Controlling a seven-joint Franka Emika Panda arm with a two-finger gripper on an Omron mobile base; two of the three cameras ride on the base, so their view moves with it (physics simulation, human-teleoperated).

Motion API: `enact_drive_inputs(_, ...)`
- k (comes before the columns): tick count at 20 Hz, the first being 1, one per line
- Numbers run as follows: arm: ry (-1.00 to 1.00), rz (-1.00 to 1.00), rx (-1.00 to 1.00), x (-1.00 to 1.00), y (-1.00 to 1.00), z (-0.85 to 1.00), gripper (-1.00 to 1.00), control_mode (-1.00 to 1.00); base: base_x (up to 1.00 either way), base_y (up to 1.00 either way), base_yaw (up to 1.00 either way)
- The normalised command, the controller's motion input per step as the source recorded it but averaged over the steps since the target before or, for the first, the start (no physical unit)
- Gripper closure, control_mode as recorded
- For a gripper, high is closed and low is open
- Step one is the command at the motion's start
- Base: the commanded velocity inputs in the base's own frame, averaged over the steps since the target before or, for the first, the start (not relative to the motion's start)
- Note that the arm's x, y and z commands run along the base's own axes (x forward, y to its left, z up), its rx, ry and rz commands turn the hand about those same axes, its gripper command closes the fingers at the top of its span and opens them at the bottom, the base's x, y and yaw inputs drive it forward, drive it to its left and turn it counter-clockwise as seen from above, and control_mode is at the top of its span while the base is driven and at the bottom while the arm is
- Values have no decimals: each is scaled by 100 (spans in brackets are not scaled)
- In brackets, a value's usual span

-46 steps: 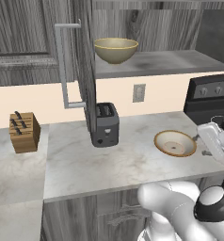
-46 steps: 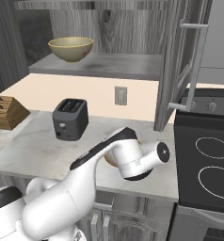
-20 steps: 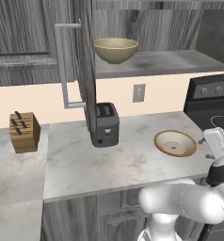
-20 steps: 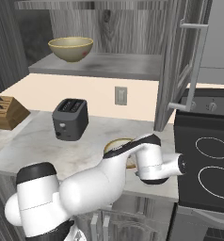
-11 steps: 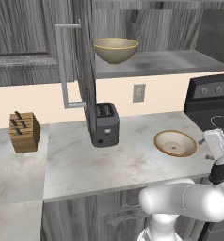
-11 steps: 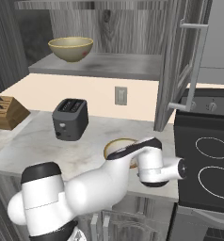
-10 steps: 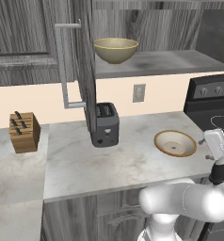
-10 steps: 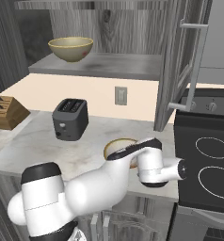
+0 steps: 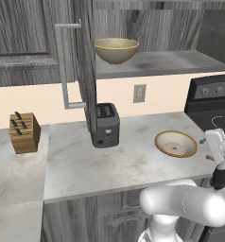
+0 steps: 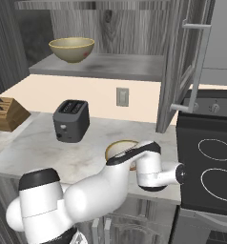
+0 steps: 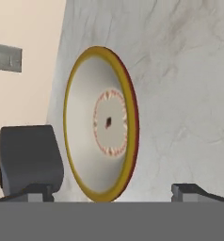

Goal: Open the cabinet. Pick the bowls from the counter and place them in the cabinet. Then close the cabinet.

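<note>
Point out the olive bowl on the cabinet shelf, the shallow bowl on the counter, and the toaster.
olive bowl [image 9: 116, 50], left base view, its outer wall.
shallow bowl [image 9: 176, 143], left base view, its inside.
toaster [image 10: 71, 121], right base view, its front face.

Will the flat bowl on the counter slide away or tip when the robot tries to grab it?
The wide bowl is shallow and low, so it probably won't tip. The marble counter looks smooth, so a nudge could slide it. Its thin rim likely suits the open gripper.
</note>
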Motion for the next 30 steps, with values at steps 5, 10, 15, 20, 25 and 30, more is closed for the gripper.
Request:
enact_drive_inputs(5,0,-5,0,20,2,-2,-100,-100,0,0,0)
enact_drive_inputs(10,0,0,0,24,1,-14,-100,-100,0,0,0)
enact_drive_inputs(15,0,0,0,15,0,-20,-100,-100,0,0,0)
enact_drive_inputs(20,0,0,0,7,0,-17,-100,-100,0,0,0)
enact_drive_inputs(25,0,0,0,14,0,-7,-100,-100,0,0,0)
enact_drive_inputs(30,0,0,0,16,0,-12,-100,-100,0,0,0)
